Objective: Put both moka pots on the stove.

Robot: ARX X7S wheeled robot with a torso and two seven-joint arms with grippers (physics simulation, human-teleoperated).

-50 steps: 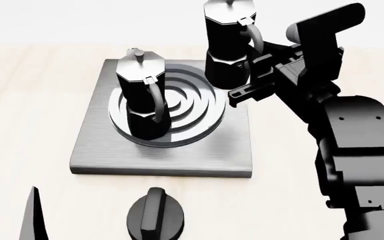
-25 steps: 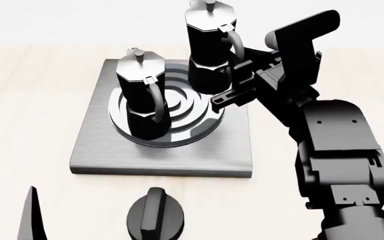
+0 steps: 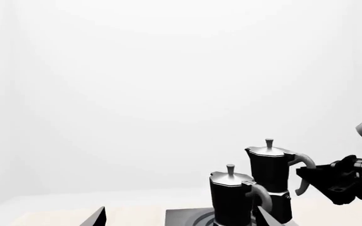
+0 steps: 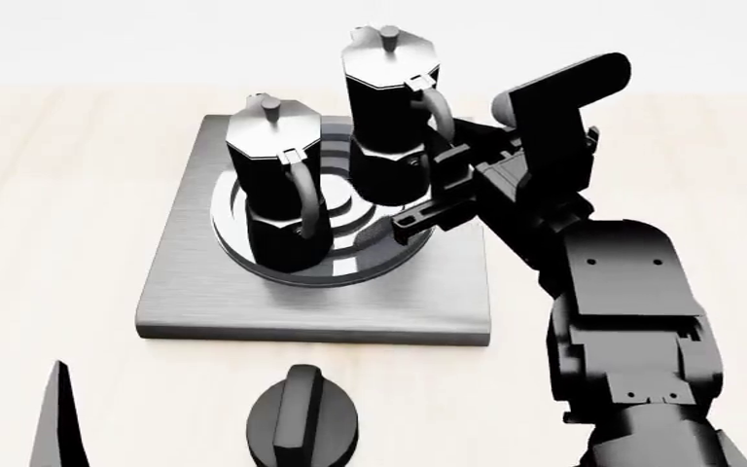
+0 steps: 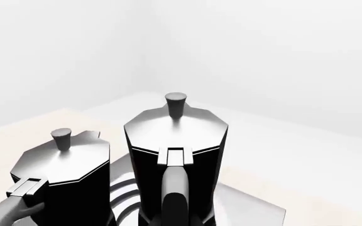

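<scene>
1. the carried moka pot hangs over the far right part of the stove, apparently lifted off the burner rings — from the left wrist view it rides higher than its twin.
2. the other moka pot already stands upright on the rings, just beside the carried one but apart from it.
3. the right gripper is clamped at the carried pot's handle side; the jaws look closed on it, though the contact itself is hidden.
4. to do this well, i'd say: lower it straight down, keep it upright, and leave that gap to the standing pot so the handles don't knock.
5. let go only once the base sits flat on the slab.
6. left gripper: both fingertips show wide apart, so it's open.
7. the black knob sits near the front, clear of it all.
</scene>
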